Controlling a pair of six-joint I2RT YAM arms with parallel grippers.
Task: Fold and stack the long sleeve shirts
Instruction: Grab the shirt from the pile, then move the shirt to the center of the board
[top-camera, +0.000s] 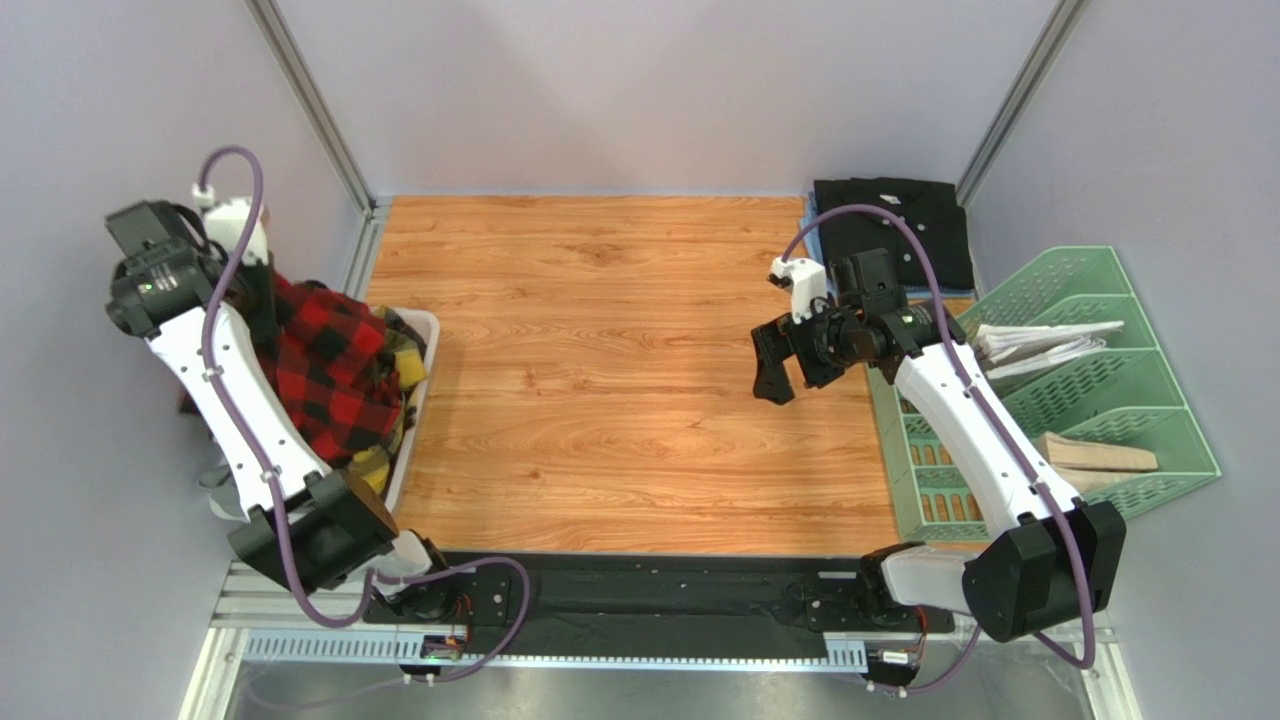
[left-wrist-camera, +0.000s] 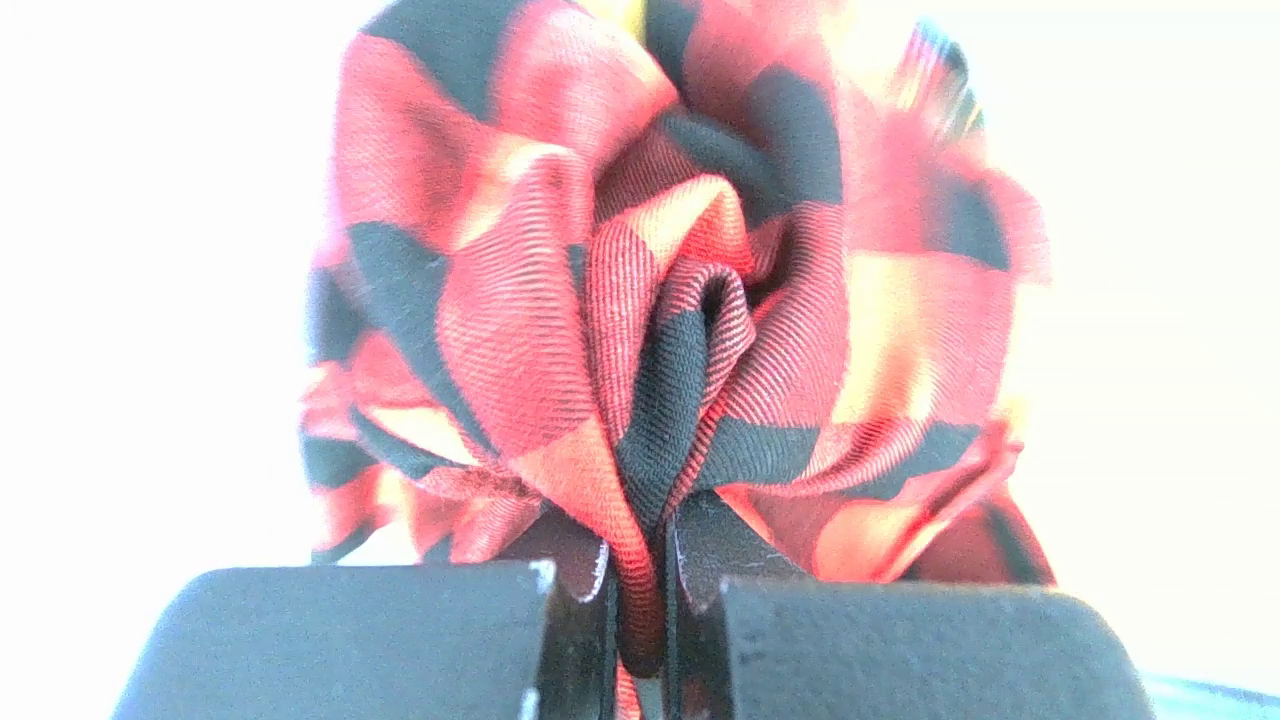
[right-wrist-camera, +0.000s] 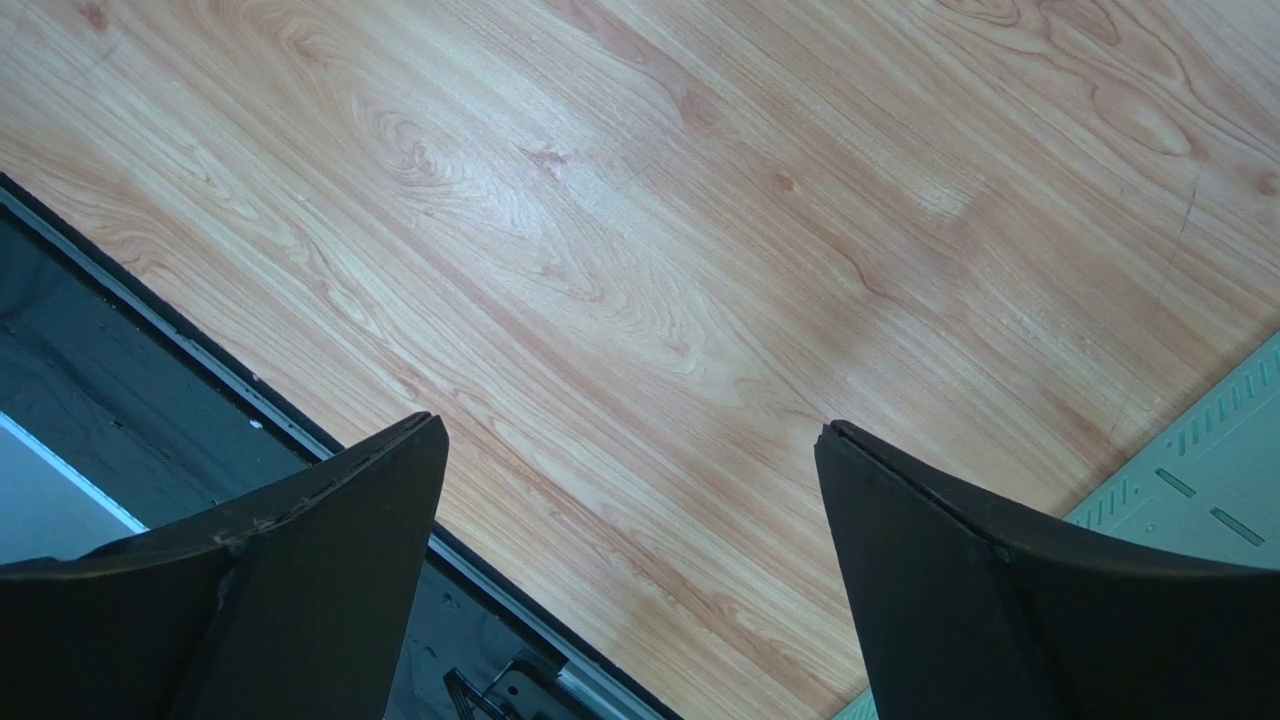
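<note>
Robot lab test cell, not a home or shop. Plain grey wall panels (top-camera: 661, 90) on bare aluminium posts (top-camera: 313, 102) box in a wood-grain table (top-camera: 601, 375). Left arm (top-camera: 238, 408) and right arm (top-camera: 977, 428) are bolted to a black rail (top-camera: 676, 593) at the near edge. Purple cables (top-camera: 233, 149) run exposed (looped along the links). Green plastic sorting rack (top-camera: 1120, 375) stands alongside.

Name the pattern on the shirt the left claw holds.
Red-and-black check shirt, clearest in left wrist view.

The yellow plaid shirt (top-camera: 397, 339) is mostly buried under the red check shirt (top-camera: 334, 368), and the left wrist view's background is just blown-out white.
</note>
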